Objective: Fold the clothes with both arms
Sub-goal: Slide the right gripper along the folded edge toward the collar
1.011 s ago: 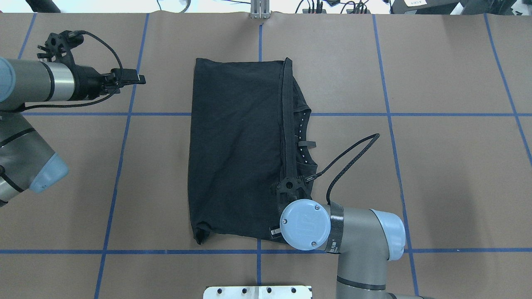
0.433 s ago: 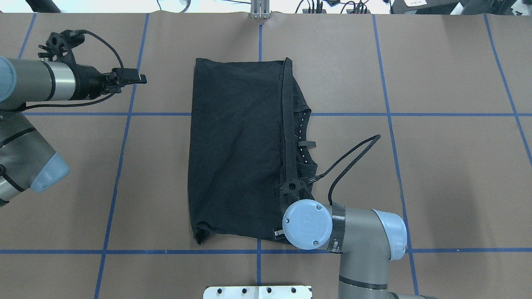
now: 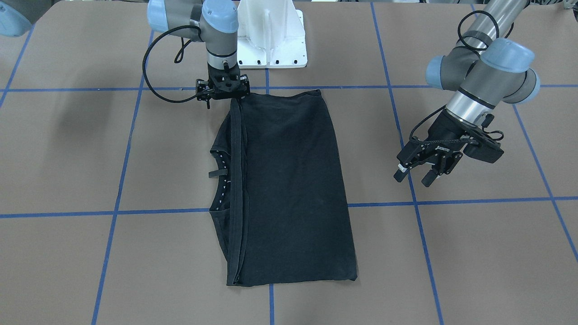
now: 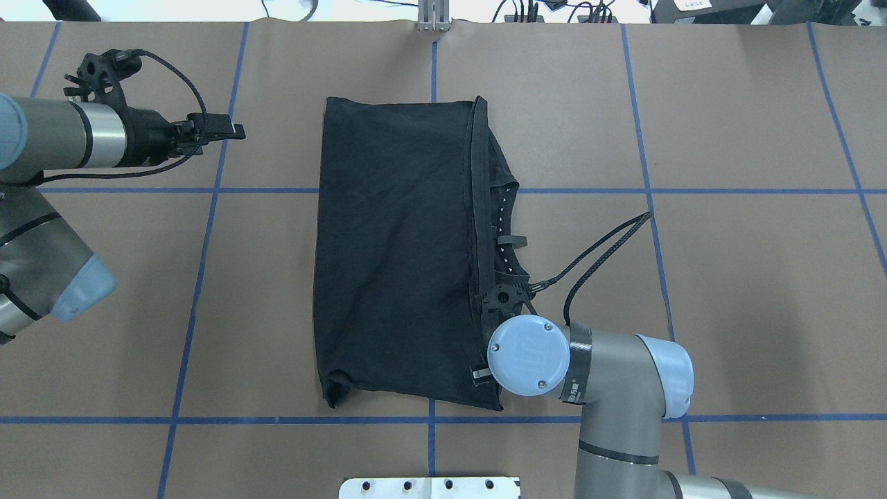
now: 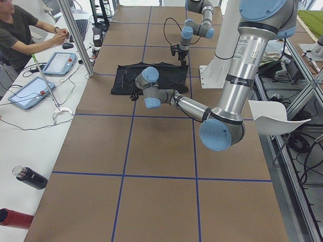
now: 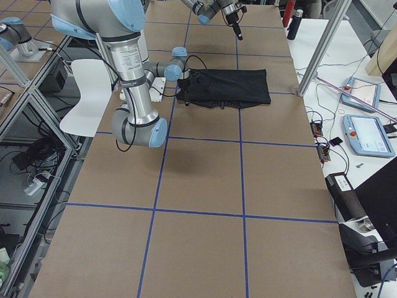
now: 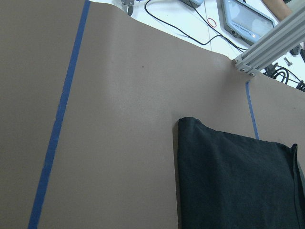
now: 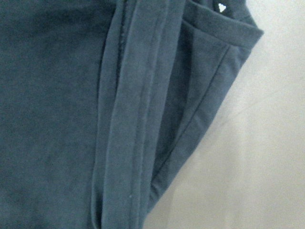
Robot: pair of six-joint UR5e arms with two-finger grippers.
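**Item 1, left gripper** (image 3: 413, 179). My two black fingers (image 3: 426, 180) stood apart with nothing between them. They hovered over bare table (image 4: 727, 291), well apart from the shirt, at the end of my silver-grey left arm (image 4: 48, 142).

**Item 2, right gripper** (image 3: 228, 94). It pointed straight down at the shirt's near right-hand corner. My wrist and its light blue cap hid the fingertips from above, and my wrist camera showed only cloth, but the fingers were wide apart. A black braided cable (image 4: 603, 253) looped out from the wrist of my right arm (image 4: 617, 381).

**Item 3, shirt** (image 4: 395, 256). Black, soft, matte knit, folded flat into a long rectangle with faint creases. It lay at the middle of the table, its long axis running from my side toward the far edge. A double-stitched band (image 4: 474, 208) ran the full length along my right. The collar (image 3: 220, 185) stuck out past that band toward my right, with small white marks inside the neckline.

**Item 4, table.** Brown paper cover, smooth, marked into squares by blue tape (image 4: 138, 190).
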